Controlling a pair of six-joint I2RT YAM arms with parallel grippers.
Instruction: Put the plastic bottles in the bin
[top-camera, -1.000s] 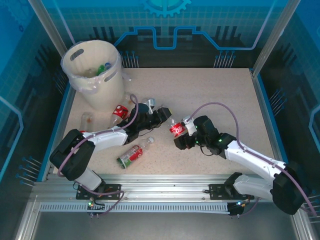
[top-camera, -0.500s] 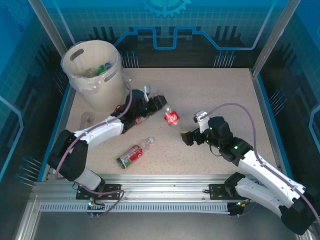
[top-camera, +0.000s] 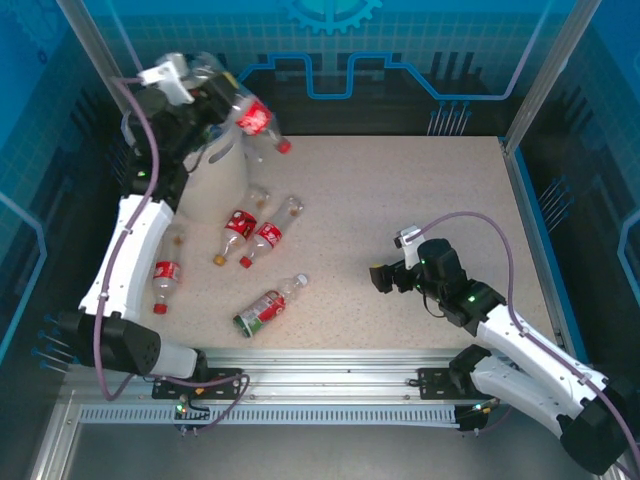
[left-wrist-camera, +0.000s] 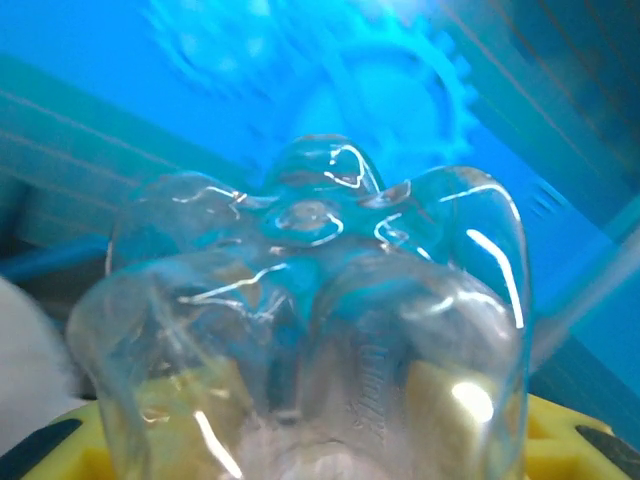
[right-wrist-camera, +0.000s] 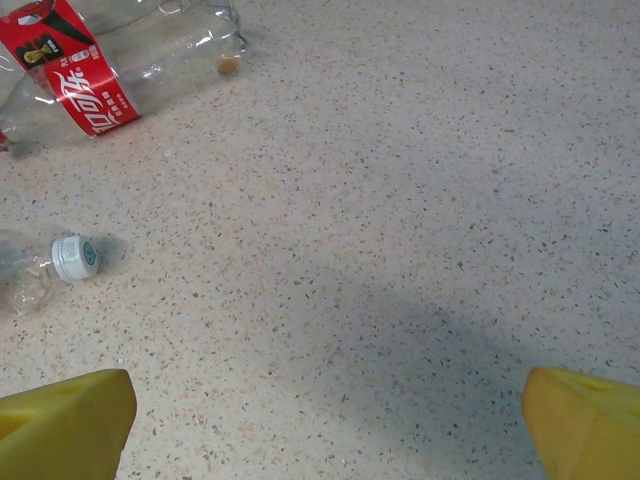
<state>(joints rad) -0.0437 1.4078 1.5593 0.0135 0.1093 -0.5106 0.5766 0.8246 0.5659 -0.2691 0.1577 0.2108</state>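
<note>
Top external: left gripper (top-camera: 212, 98) clamps bottle (top-camera: 254, 118) at bin (top-camera: 226, 172), far-left table (top-camera: 420, 190) corner; right gripper (top-camera: 381, 277) jaws wide, empty.

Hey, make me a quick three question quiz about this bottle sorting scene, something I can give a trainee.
1. True or false: the right end effector is gripping a bottle.
2. Multiple choice: the raised bottle held in the left end effector carries a label that is A) green, B) red, C) blue.
3. Short answer: in the top view, how many loose bottles lie on the table?
Key: 1 false, it is open and empty. 2 B. 3 four.
</note>
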